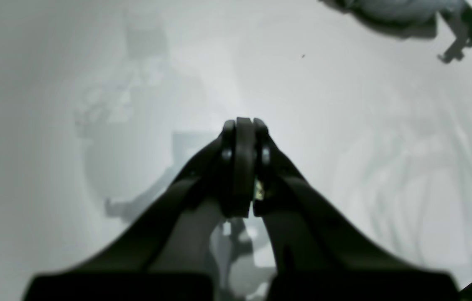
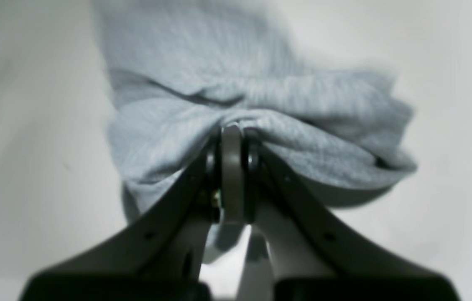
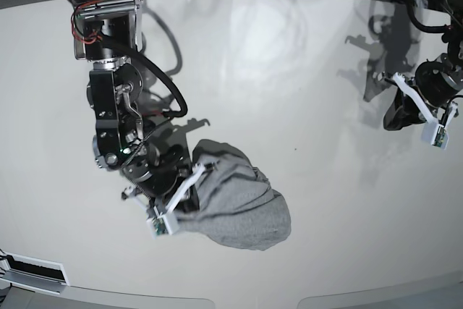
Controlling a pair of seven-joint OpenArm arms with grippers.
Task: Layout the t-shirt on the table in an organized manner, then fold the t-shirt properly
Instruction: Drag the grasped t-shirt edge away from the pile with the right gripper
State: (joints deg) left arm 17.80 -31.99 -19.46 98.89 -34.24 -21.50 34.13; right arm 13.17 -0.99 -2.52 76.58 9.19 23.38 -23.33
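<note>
Right tool (image 2: 231,133) clamped on bunched, letterless t-shirt (image 2: 202,83); left tool (image 1: 244,125) closed, empty.

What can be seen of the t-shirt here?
The t-shirt is heather-grey knit, cotton by its look, and lies bunched in a rumpled heap on the white table, not laid out. No lettering, collar or sleeve is clear. Deep folds run across it. The right pincer is shut on a pinch of fabric at its near edge. The left pincer is shut and apart from it.
</note>
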